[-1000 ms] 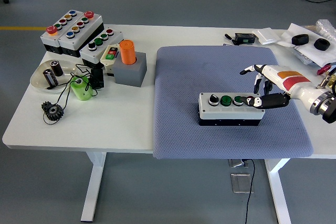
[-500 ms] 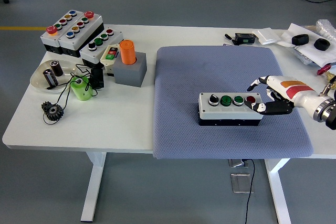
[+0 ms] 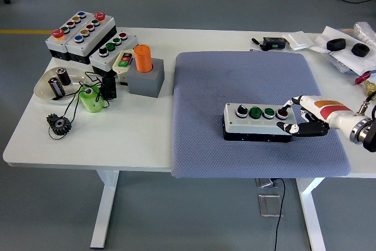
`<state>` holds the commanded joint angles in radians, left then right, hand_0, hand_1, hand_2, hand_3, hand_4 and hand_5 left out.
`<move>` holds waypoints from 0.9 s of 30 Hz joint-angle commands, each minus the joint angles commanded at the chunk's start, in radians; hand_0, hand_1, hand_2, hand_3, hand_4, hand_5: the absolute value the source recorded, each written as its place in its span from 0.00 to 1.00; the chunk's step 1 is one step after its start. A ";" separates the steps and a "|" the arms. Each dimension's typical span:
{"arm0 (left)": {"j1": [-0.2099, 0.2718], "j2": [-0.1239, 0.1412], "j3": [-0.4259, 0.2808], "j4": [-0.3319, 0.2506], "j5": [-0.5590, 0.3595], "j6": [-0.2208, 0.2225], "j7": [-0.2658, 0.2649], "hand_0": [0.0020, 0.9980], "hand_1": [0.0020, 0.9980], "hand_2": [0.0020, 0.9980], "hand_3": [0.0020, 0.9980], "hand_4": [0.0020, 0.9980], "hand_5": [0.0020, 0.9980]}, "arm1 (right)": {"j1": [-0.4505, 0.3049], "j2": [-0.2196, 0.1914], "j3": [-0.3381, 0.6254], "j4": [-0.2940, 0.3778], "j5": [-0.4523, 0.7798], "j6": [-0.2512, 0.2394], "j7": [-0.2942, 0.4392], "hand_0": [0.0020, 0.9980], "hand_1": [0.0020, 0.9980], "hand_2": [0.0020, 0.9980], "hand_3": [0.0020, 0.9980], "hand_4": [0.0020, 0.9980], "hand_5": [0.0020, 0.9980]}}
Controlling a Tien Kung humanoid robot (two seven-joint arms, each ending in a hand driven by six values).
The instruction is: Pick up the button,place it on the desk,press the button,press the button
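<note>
A grey button box (image 3: 252, 123) with a black knob, two green buttons and a red button lies on the blue-grey mat (image 3: 247, 80), right of centre. My right hand (image 3: 289, 119) comes in from the right and reaches the box's right end. One fingertip (image 3: 284, 110) rests on the red button and the thumb presses against the box's front right corner. The other fingers curl behind the box's end. The left arm is out of the picture.
Several other button boxes (image 3: 82, 30) stand at the back left, next to an orange cylinder on a grey block (image 3: 143, 58). A green cylinder (image 3: 90, 98), a dish with small parts (image 3: 44, 89), a black gear (image 3: 59, 124) and cables lie at left. Black parts and bags (image 3: 343, 45) lie at back right.
My right hand has dropped from above the box's right end down onto it, one fingertip landing on the red button. The box has shifted slightly to the right.
</note>
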<state>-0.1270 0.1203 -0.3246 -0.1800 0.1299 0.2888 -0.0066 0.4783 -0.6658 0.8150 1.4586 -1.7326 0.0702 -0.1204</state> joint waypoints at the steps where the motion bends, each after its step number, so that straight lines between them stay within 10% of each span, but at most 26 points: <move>1: 0.000 0.000 -0.001 0.000 0.000 0.000 0.000 0.65 0.71 0.70 0.51 0.32 1.00 | 0.000 0.000 -0.001 -0.001 0.000 0.001 0.000 0.12 0.00 0.03 0.68 0.72 0.66; 27: -0.001 0.001 -0.016 0.000 0.015 0.001 0.001 0.65 0.71 0.70 0.50 0.32 1.00 | -0.008 0.056 0.042 0.059 -0.033 -0.026 -0.001 0.12 0.00 0.03 0.68 0.70 0.67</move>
<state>-0.1280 0.1215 -0.3408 -0.1800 0.1452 0.2900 -0.0057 0.4707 -0.6094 0.8573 1.5177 -1.7654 0.0437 -0.1215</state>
